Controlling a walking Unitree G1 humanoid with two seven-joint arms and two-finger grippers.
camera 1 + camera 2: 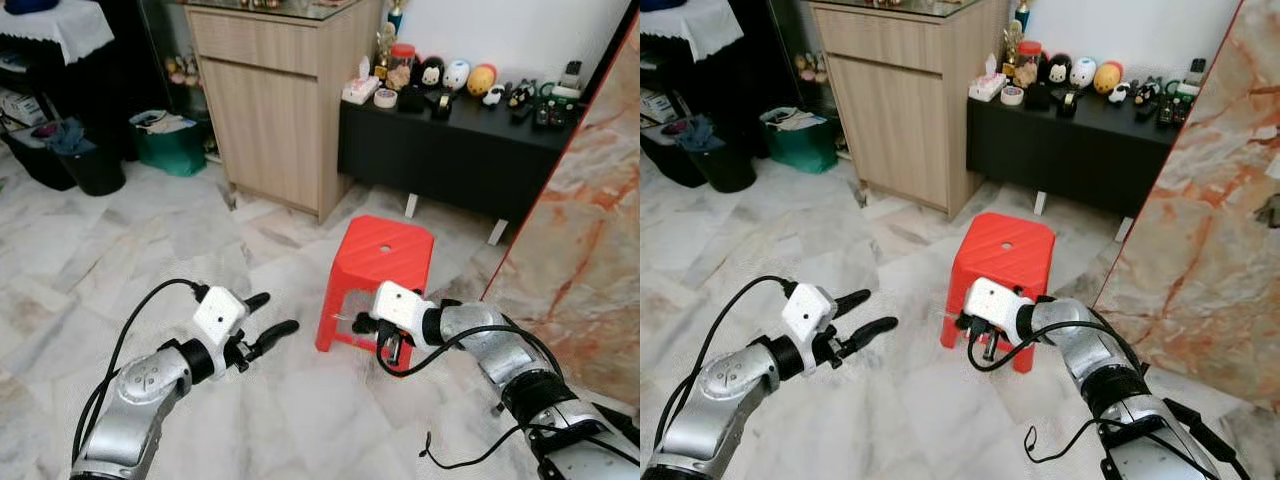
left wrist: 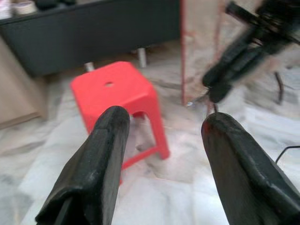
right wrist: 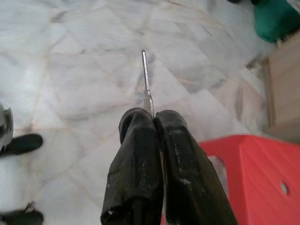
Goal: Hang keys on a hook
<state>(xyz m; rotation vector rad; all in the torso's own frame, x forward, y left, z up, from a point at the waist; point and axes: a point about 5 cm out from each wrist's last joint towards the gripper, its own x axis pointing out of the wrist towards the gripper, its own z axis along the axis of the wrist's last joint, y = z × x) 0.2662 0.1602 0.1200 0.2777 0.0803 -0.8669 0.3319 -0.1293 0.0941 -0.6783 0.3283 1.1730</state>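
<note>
Now my right gripper has its jaws pinched on the key, above the floor by the red stool. My left gripper waits with jaws wide. I should bring the grippers together and pass the key to the left one.

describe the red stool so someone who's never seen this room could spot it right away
Find the light wooden cabinet and the low black bench crowded with small toys against the back wall. On the marble floor before them stands the red stool, the only bright red thing there: square plastic, one round hole in its seat.

Left gripper raised, fingers spread apart, right gripper raised, fingers pressed together
</note>
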